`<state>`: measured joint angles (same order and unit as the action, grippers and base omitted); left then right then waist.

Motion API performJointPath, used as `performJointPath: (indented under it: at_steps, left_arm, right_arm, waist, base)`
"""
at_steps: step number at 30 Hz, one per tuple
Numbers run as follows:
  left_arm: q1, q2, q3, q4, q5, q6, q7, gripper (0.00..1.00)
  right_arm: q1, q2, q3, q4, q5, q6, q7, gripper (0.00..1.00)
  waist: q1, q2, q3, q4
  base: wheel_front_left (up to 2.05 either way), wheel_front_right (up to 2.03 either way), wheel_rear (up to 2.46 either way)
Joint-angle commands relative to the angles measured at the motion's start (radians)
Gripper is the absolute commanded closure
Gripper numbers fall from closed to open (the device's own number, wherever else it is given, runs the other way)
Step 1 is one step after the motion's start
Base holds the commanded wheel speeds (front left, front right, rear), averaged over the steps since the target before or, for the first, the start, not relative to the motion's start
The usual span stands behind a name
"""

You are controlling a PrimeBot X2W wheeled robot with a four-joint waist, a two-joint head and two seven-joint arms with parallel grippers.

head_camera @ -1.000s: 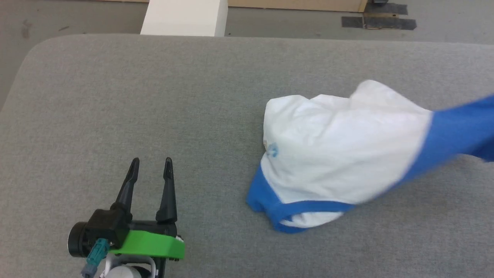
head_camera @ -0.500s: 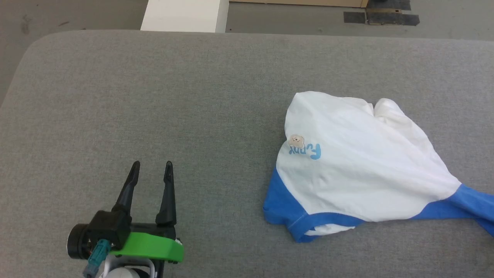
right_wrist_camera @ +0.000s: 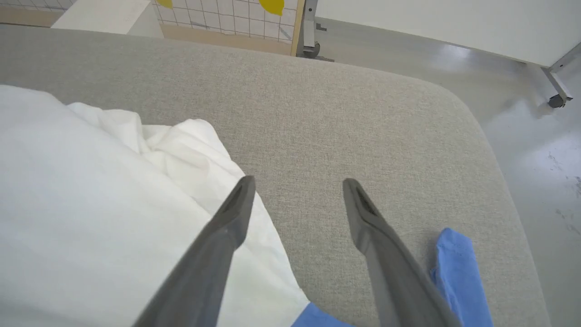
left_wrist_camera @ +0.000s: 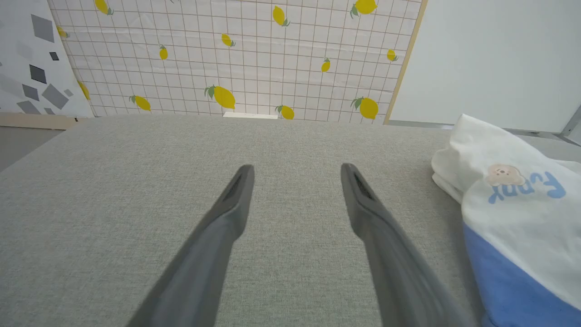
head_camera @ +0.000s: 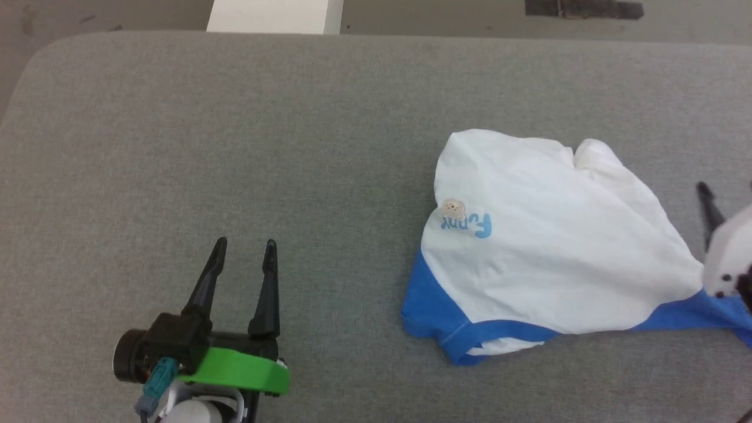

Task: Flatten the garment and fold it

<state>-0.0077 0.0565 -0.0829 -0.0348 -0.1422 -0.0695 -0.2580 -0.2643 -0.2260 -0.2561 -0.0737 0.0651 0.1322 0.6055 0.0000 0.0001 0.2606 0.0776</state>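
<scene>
The crumpled garment (head_camera: 546, 258) lies on the grey bench (head_camera: 294, 117). The left gripper (head_camera: 245, 242) hovers well apart from it, the right gripper (right_wrist_camera: 298, 181) above its edge, both spread wide and empty.

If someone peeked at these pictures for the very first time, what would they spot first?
Probably the white T-shirt with bright blue trim, crumpled on the right side of the grey padded table. Next, the left gripper with its green band at the lower left, jaws open above the table. The left wrist view also shows a lemon-patterned wall behind the table.
</scene>
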Motion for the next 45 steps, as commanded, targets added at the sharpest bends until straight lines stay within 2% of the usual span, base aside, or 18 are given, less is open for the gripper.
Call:
performJointPath:
  at_steps: [1, 5, 12, 13, 14, 16, 21, 26, 29, 30, 31, 33, 35, 36, 37, 38, 45]
  left_arm:
    - [-0.022, -0.005, -0.003, 0.004, -0.001, -0.004, -0.004, 0.0]
    - [-0.039, -0.006, -0.011, 0.009, -0.004, -0.005, -0.004, 0.0]
    - [-0.052, -0.006, -0.021, 0.023, -0.008, -0.007, -0.004, 0.0]
    - [-0.051, -0.006, -0.022, 0.024, -0.008, -0.006, -0.004, 0.0]
    - [-0.05, -0.006, -0.022, 0.025, -0.008, -0.006, -0.004, 0.0]
    - [-0.041, -0.006, -0.018, 0.026, -0.007, 0.0, -0.004, 0.0]
    - [-0.039, -0.006, -0.014, 0.023, -0.007, 0.004, -0.004, 0.0]
    - [-0.053, -0.006, -0.019, 0.016, -0.007, 0.004, -0.004, 0.0]
    - [-0.065, -0.006, -0.022, 0.015, -0.009, 0.004, -0.004, 0.0]
    - [-0.068, -0.006, -0.027, 0.019, -0.012, 0.007, -0.004, 0.0]
    - [-0.067, -0.006, -0.027, 0.022, -0.013, 0.009, -0.004, 0.0]
    - [-0.064, -0.006, -0.024, 0.026, -0.012, 0.011, -0.004, 0.0]
    - [-0.061, -0.006, -0.02, 0.029, -0.011, 0.011, -0.004, 0.0]
    - [-0.059, -0.006, -0.016, 0.032, -0.009, 0.01, -0.004, 0.0]
    - [-0.06, -0.006, -0.015, 0.032, -0.007, 0.009, -0.004, 0.0]
    - [-0.061, -0.006, -0.014, 0.032, -0.003, 0.008, -0.004, 0.0]
    - [-0.072, -0.006, -0.008, 0.03, 0.014, 0.0, -0.004, 0.0]
  right_arm:
    - [-0.03, -0.014, 0.029, 0.021, 0.007, -0.002, 0.02, 0.0]
    - [-0.063, -0.047, 0.103, 0.095, 0.006, -0.002, 0.057, 0.0]
    - [-0.069, -0.084, 0.156, 0.258, -0.004, -0.002, 0.052, 0.0]
    - [-0.068, -0.088, 0.16, 0.28, -0.003, -0.002, 0.049, 0.66]
    - [-0.069, -0.091, 0.161, 0.291, -0.004, -0.002, 0.043, 1.0]
    - [-0.089, -0.095, 0.164, 0.301, -0.016, -0.002, -0.002, 1.0]
    - [-0.219, -0.133, 0.232, 0.236, -0.021, -0.002, -0.071, 1.0]
    - [-0.349, -0.186, 0.203, 0.215, -0.044, -0.002, -0.112, 1.0]
    - [-0.385, -0.238, 0.119, 0.236, -0.094, -0.002, -0.128, 1.0]
    - [-0.362, -0.282, 0.012, 0.275, -0.165, -0.002, -0.133, 1.0]
    - [-0.337, -0.292, -0.029, 0.293, -0.193, -0.002, -0.132, 1.0]
    - [-0.278, -0.286, -0.095, 0.331, -0.236, -0.002, -0.118, 1.0]
    - [-0.235, -0.249, -0.153, 0.358, -0.249, -0.002, -0.105, 1.0]
    - [-0.205, -0.208, -0.18, 0.371, -0.257, -0.002, -0.115, 0.64]
    - [-0.199, -0.197, -0.183, 0.373, -0.259, -0.002, -0.124, 0.3]
    - [-0.195, -0.178, -0.186, 0.374, -0.261, -0.002, -0.142, 0.0]
    - [-0.238, -0.083, -0.125, 0.305, -0.227, -0.002, -0.274, 0.0]
  waist:
    - [0.0, -0.0001, 0.031, 0.027]
    - [0.0, -0.0001, 0.059, 0.058]
    - [0.0, -0.0001, 0.077, 0.1]
    - [0.0, -0.0001, 0.074, 0.103]
    - [0.0, -0.0001, 0.073, 0.105]
    - [0.0, -0.0001, 0.057, 0.099]
    - [0.0, -0.0001, 0.043, 0.066]
    - [0.0, -0.0001, 0.063, 0.059]
    - [0.0, -0.0001, 0.083, 0.069]
    - [0.0, -0.0001, 0.098, 0.084]
    - [0.0, -0.0001, 0.103, 0.09]
    - [0.0, -0.0001, 0.106, 0.097]
    - [0.0, -0.0001, 0.107, 0.098]
    - [0.0, -0.0001, 0.105, 0.094]
    - [0.0, -0.0001, 0.104, 0.092]
    - [0.0, -0.0001, 0.101, 0.087]
    - [0.0, -0.0001, 0.068, 0.054]
  base:
    - [0.0, 0.0, 0.0]
    - [0.0, 0.0, 0.0]
    - [0.0, 0.0, 0.0]
    - [0.0, 0.0, 0.0]
    - [0.0, 0.0, 0.0]
    - [0.0, 0.0, 0.0]
    - [0.0, 0.0, 0.0]
    - [0.0, 0.0, 0.0]
    - [0.0, 0.0, 0.0]
    - [0.0, 0.0, 0.0]
    - [0.0, 0.0, 0.0]
    - [0.0, 0.0, 0.0]
    - [0.0, 0.0, 0.0]
    - [0.0, 0.0, 0.0]
    - [0.0, 0.0, 0.0]
    - [0.0, 0.0, 0.0]
    - [0.0, 0.0, 0.0]
